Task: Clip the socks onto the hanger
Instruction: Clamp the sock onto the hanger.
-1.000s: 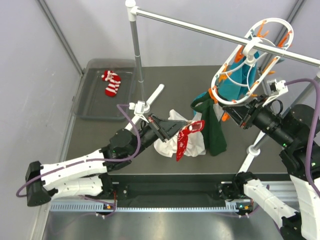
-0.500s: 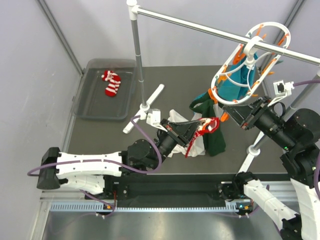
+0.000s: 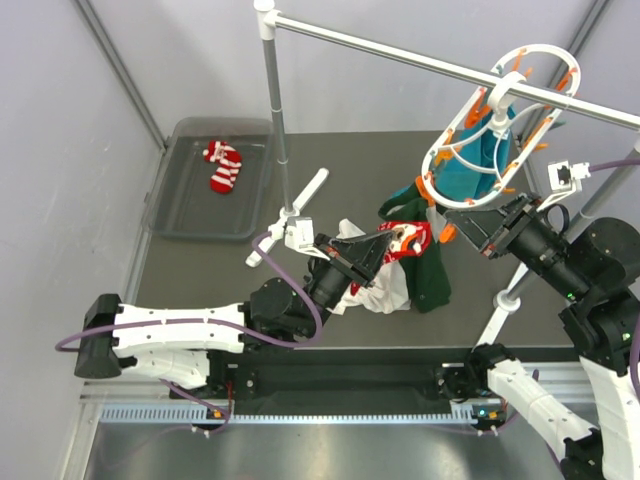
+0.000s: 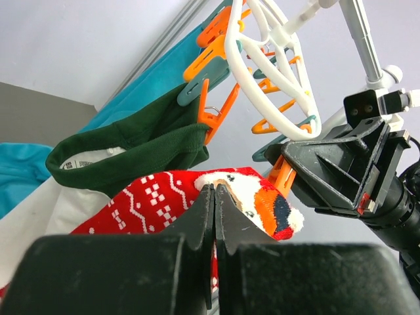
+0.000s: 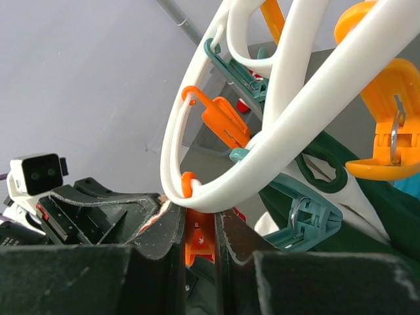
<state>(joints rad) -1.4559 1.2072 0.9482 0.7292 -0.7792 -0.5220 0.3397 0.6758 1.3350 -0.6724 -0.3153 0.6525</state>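
My left gripper [image 4: 215, 191] is shut on the cuff of the red snowflake sock [image 4: 147, 205], which I hold up right beside the lowest orange clip [image 4: 283, 172] of the white hanger [image 4: 244, 75]. From above, the sock [image 3: 408, 238] hangs at the left gripper [image 3: 386, 243] under the hanger [image 3: 540, 47]. My right gripper [image 5: 200, 215] is shut on that orange clip [image 5: 200, 243] just below the hanger ring [image 5: 308, 111]. The striped sock [image 3: 223, 166] lies in the grey tray [image 3: 180, 205] at the back left.
A dark green cloth [image 3: 430, 268] and a teal cloth [image 3: 478, 165] hang clipped to the hanger, with a white cloth [image 3: 385, 292] beneath. The hanger hangs on a long white rail [image 3: 400, 58] held by an upright pole [image 3: 274, 110].
My left arm has swung right and lifted the snowflake sock from over the white cloth up to the hanger's lowest clip. The right gripper has stayed on that clip.
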